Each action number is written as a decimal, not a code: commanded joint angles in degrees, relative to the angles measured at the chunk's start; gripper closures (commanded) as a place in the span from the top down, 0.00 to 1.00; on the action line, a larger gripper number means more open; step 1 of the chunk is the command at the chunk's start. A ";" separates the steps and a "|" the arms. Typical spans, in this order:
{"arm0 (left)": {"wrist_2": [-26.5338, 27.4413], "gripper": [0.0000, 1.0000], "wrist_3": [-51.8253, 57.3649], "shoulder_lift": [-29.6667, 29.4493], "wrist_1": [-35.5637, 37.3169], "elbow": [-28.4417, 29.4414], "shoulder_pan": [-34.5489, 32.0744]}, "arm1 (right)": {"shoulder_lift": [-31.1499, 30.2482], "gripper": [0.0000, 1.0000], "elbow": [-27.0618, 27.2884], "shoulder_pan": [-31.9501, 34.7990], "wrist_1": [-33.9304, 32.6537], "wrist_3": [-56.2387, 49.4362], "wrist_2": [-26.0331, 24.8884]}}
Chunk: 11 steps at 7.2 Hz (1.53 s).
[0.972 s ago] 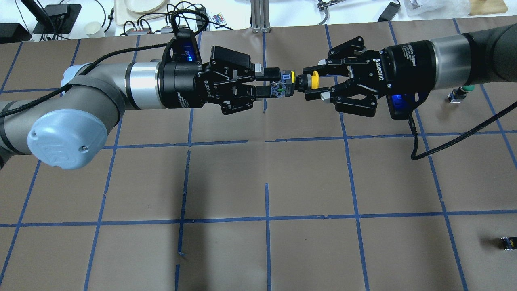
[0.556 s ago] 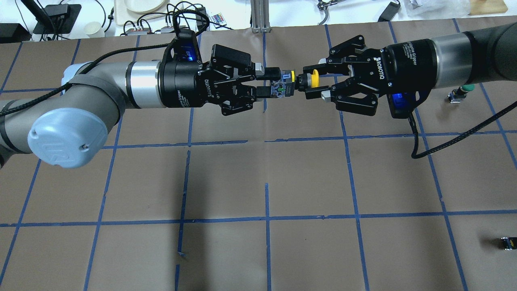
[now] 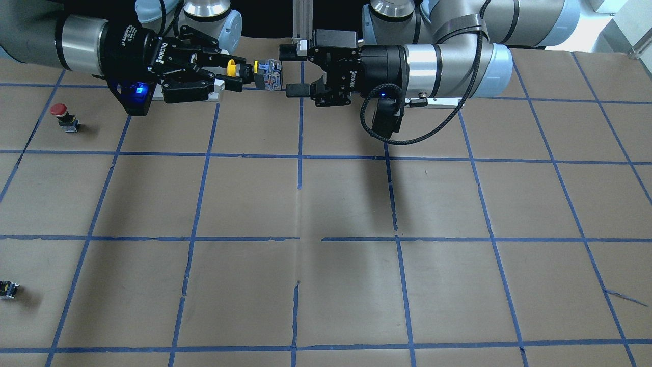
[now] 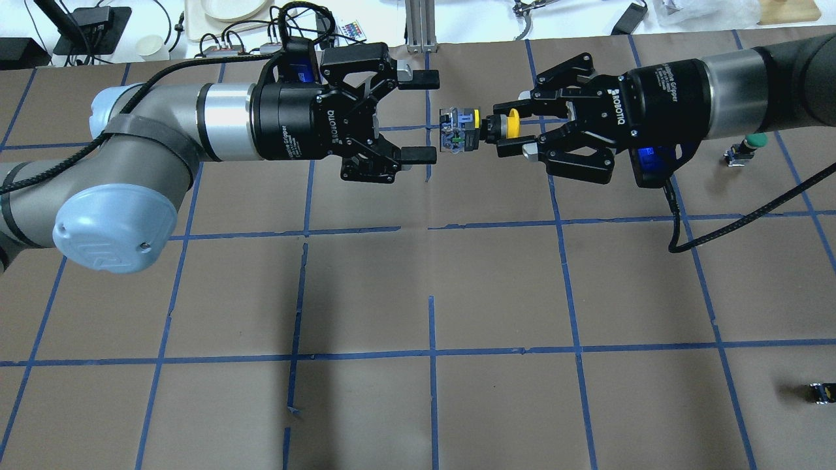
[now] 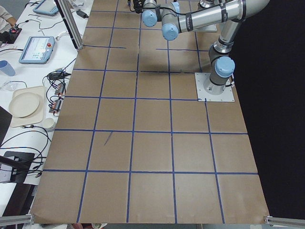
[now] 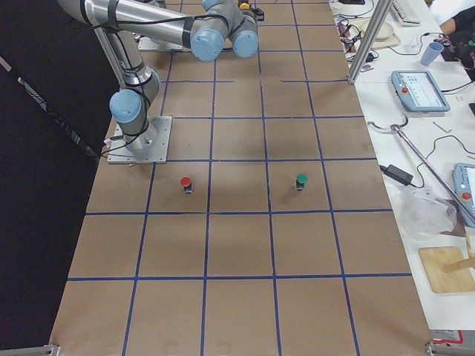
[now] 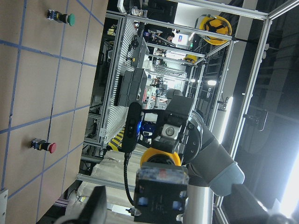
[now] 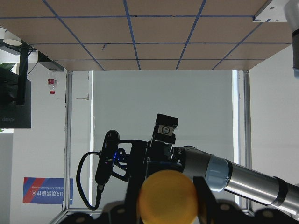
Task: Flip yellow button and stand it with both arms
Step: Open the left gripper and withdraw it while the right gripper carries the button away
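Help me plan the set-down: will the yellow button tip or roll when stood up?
Probably rigid and light: the right pincer alone holds the button level by its neck, no sag. On its squarish block it should likely stand, as the red button does. Laid sideways, the round cap may let it roll.

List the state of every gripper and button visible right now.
left gripper: open, holding nothing.
right gripper: shut on the yellow button at its cap end.
yellow button: held off the table, lying horizontal, body end free.
red button: standing upright on the table, untouched.
green button: standing upright on the table, untouched.
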 commanded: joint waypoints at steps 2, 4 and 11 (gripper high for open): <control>14.82 0.99 -1.40 -0.37 2.14 0.69 6.81 | 0.28 0.04 -2.68 -3.97 -12.50 -1.56 -19.74; 31.02 0.99 -0.61 -0.81 4.92 2.00 8.69 | 0.28 0.04 -3.65 -4.15 -19.10 -9.15 -34.74; 88.78 1.00 -0.17 -4.77 -16.63 28.95 -3.44 | 0.71 0.04 -3.83 -10.48 -30.45 -71.52 -69.32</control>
